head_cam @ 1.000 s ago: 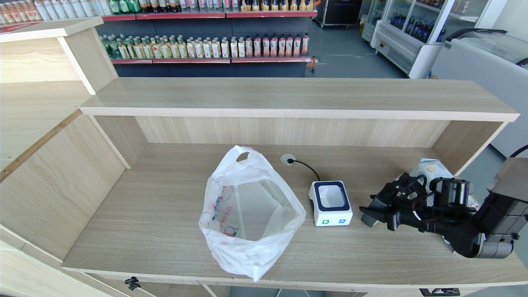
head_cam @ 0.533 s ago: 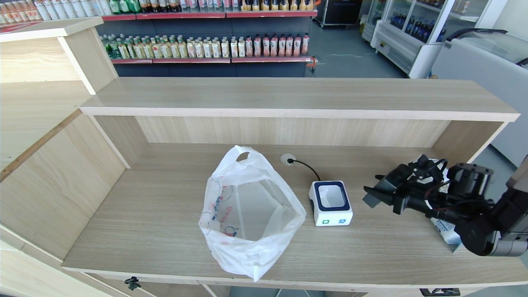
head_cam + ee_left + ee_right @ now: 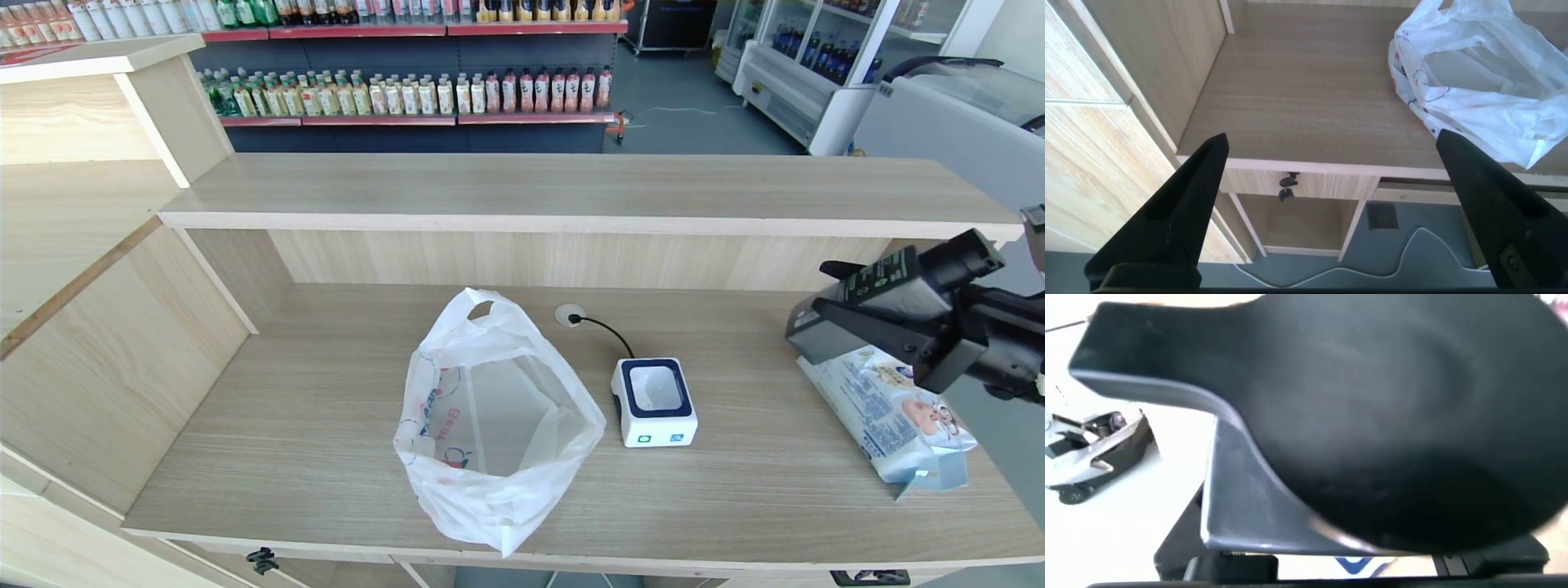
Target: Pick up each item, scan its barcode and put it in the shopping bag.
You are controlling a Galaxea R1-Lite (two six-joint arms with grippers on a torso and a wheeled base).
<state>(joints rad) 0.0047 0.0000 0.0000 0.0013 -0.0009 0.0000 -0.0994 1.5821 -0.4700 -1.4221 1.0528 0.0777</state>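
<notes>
Dark bottle held by my right end effector (image 3: 823, 347), I should turn its barcode squarely toward the scanner (image 3: 654, 400), slowly, before bagging.

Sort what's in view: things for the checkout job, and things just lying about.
Job: shopping bag, scanner, wipes packet, dark bottle.
Lying about: shelved bottles, drinks fridge, chest freezer.

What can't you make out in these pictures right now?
Head view: the far end of the pale blue soft wipes pack, covered by the right gripper.
Right wrist view: nearly all of the pack, behind the held bottle's blurred black body.
</notes>
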